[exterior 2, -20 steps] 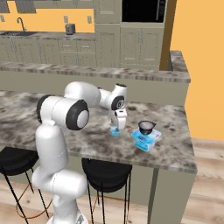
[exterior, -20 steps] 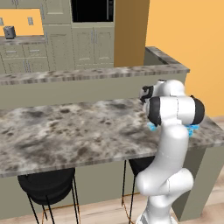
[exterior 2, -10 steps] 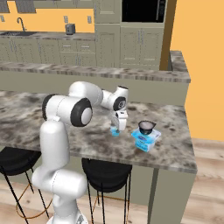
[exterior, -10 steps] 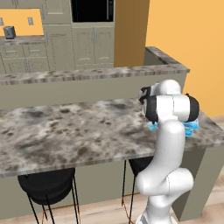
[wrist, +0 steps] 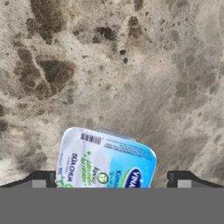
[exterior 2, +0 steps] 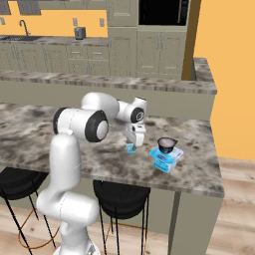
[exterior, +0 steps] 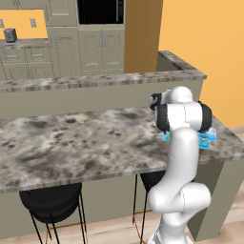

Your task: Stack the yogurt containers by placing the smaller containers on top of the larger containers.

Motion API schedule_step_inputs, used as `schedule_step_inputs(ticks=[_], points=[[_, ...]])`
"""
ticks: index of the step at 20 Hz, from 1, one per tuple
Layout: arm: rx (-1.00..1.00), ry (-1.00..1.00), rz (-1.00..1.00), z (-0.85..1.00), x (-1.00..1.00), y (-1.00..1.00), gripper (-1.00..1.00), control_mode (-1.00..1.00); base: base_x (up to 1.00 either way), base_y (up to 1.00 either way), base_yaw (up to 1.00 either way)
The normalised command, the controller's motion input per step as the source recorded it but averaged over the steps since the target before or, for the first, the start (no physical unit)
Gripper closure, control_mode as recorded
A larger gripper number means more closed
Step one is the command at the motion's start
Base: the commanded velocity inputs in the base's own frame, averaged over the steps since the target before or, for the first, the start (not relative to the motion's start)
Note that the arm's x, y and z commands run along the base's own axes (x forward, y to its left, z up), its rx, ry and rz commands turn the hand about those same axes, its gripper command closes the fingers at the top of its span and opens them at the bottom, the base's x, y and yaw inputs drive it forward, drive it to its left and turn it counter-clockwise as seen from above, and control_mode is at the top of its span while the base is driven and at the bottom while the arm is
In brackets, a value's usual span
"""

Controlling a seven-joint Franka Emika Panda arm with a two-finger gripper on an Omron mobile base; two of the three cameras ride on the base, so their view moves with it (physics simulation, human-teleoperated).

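Observation:
On the marbled counter lies a small light-blue yogurt tub (exterior 2: 130,148) (wrist: 107,158), partly hidden behind my arm in the left base view (exterior: 165,137). My gripper (exterior 2: 135,141) (wrist: 111,180) hangs straight above it, open, with one dark fingertip (wrist: 43,179) on each side of the printed lid and not touching it. To its right stands a larger light-blue yogurt container (exterior 2: 166,160) (exterior: 206,138) with a dark round cup (exterior 2: 167,144) sitting on top.
The marbled counter (exterior 2: 107,162) ends just right of the containers, with its front edge close below them. A raised back ledge (exterior 2: 119,81) runs behind. Black stools (exterior 2: 121,195) stand under the counter. Bare counter stretches to the left (exterior: 57,143).
The hand has come down a little toward the small tub. The jaws stay wide and the containers have not moved.

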Motion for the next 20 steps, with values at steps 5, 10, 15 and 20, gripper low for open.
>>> schedule_step_inputs(ticks=[5,10,15,20], points=[[0.00,0.08,0.00,0.00,0.00,0.00,-1.00,-1.00,0.00,0.00,0.00],[0.01,0.04,0.00,-0.33,-0.03,0.00,-1.00,-1.00,0.00,0.00,0.00],[0.01,-0.12,-0.01,-0.71,-0.17,0.00,-1.00,-1.00,0.00,0.00,0.00],[0.00,-0.07,-0.02,-0.43,-0.04,0.00,1.00,-1.00,0.00,0.00,0.00]])
